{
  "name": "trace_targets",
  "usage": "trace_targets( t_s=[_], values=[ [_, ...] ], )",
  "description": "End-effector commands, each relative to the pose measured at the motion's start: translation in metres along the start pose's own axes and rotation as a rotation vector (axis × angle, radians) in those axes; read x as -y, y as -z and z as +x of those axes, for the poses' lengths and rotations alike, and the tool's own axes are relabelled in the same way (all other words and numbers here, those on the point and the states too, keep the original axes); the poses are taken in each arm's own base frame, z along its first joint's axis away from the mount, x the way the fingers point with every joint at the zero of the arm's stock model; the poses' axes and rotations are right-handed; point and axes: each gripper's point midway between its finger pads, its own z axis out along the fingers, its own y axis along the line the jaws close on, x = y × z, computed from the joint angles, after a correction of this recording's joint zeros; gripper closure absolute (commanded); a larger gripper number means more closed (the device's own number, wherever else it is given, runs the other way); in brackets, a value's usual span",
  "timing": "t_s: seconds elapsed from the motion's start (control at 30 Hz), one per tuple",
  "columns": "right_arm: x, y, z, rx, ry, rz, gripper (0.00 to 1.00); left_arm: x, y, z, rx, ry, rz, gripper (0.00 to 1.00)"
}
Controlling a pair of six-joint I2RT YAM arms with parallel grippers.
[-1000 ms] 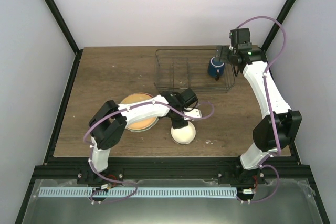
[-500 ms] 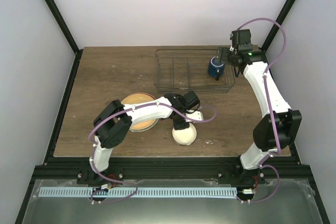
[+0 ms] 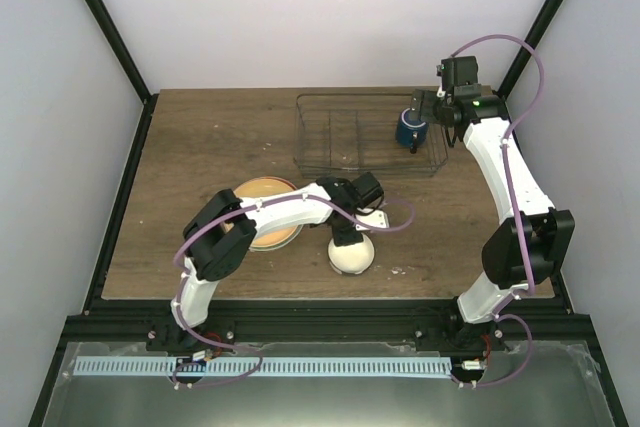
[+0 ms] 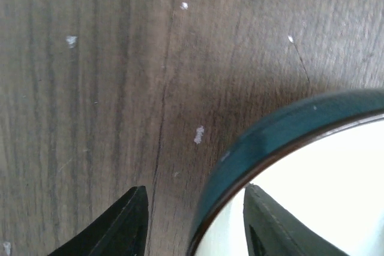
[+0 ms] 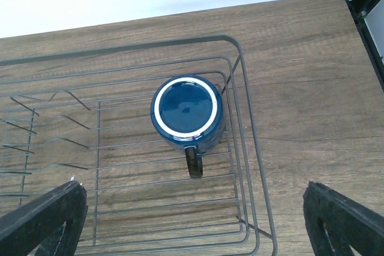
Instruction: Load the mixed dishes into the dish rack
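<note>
Teal-rimmed bowl (image 4: 324, 172) sits — seemingly — between left fingers (image 4: 129, 223), open tabletop (image 4: 90, 88) alongside.

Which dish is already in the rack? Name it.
The dark blue mug: it stands upside down inside the dish rack, while the orange-yellow plate and cream bowl sit on the table.

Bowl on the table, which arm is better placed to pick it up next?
Left. The left end effector straddles the rim of the bowl, jaws apart; the right end effector hangs open above the mug in the rack, far off.
</note>
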Motion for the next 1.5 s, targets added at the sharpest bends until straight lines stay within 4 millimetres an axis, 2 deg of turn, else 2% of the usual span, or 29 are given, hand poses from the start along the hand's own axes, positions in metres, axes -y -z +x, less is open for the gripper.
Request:
trace_targets(
  t_s=[0.0, 0.1, 0.23, 0.33, 0.5, 0.67, 0.77, 0.97, 1.47],
  values=[
    [0.0, 0.007, -0.007, 0.026, -0.009, -0.017, 0.0, -0.01, 0.017, -0.008, 0.01, 0.012, -0.045, 0.5],
    [-0.001, 0.007, -0.007, 0.024, -0.008, -0.022, 0.0, -0.015, 0.022, 0.001, -0.03, 0.049, -0.078, 0.44],
    [-0.001, 0.006, -0.007, 0.023, -0.007, -0.024, 0.0, -0.015, 0.02, 0.027, -0.139, 0.15, -0.098, 0.43],
    [-0.001, 0.005, -0.006, 0.018, -0.007, -0.026, 0.0, -0.015, 0.024, 0.037, -0.166, 0.248, -0.099, 0.43],
    [-0.003, 0.002, -0.005, 0.011, -0.009, -0.037, 0.0, -0.009, 0.038, 0.039, -0.165, 0.402, -0.065, 0.42],
    [-0.006, -0.001, -0.004, 0.003, -0.01, -0.048, 0.0, 0.01, 0.045, 0.038, -0.153, 0.491, 0.031, 0.44],
    [-0.006, -0.002, -0.003, -0.002, -0.009, -0.052, 0.0, 0.022, 0.044, 0.038, -0.151, 0.515, 0.095, 0.48],
    [-0.006, -0.004, -0.001, -0.008, -0.007, -0.05, 0.0, 0.035, 0.041, 0.044, -0.175, 0.525, 0.152, 0.59],
    [-0.001, -0.001, 0.003, -0.01, -0.002, -0.026, 0.0, 0.047, 0.025, 0.041, -0.171, 0.497, 0.232, 0.67]
  ],
)
